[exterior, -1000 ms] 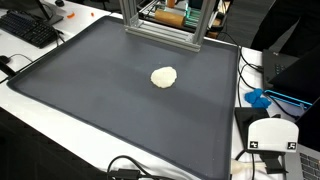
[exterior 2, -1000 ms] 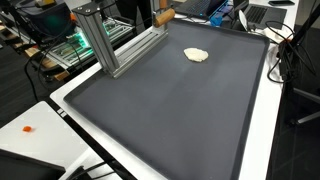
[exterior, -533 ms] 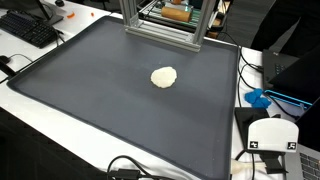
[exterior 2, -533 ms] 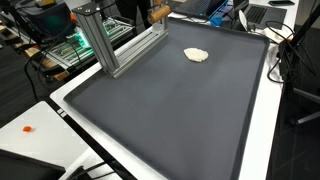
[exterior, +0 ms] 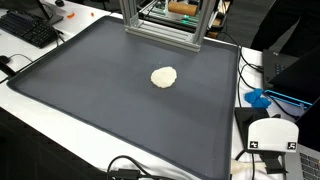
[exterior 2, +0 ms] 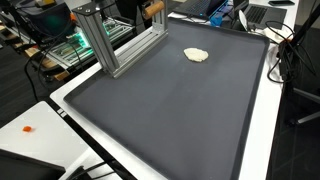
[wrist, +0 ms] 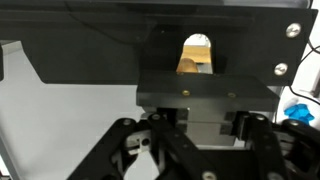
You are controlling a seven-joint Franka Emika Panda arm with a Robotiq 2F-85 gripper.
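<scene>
In the wrist view my gripper (wrist: 196,62) has its fingers apart, and a tan wooden piece (wrist: 196,55) shows in the narrow gap on its centre line, hemmed in by black plates. Both exterior views show the same tan wooden piece (exterior: 182,7) (exterior 2: 152,8) at the back of the table, behind the aluminium frame (exterior: 160,30) (exterior 2: 112,45). The arm and fingers are hidden there. A pale, flat doughy lump (exterior: 164,76) (exterior 2: 196,55) lies alone on the dark mat (exterior: 100,100) (exterior 2: 170,110), well away from the gripper.
A keyboard (exterior: 28,28) lies beyond one edge of the mat. A blue object (exterior: 262,98) and a white device (exterior: 272,135) sit on the opposite side. Lit electronics (exterior 2: 60,45) stand beside the frame, and cables (exterior: 130,170) trail near the front edge.
The tan wooden piece has risen and drifted sideways behind the frame. The pale lump and everything else stay put.
</scene>
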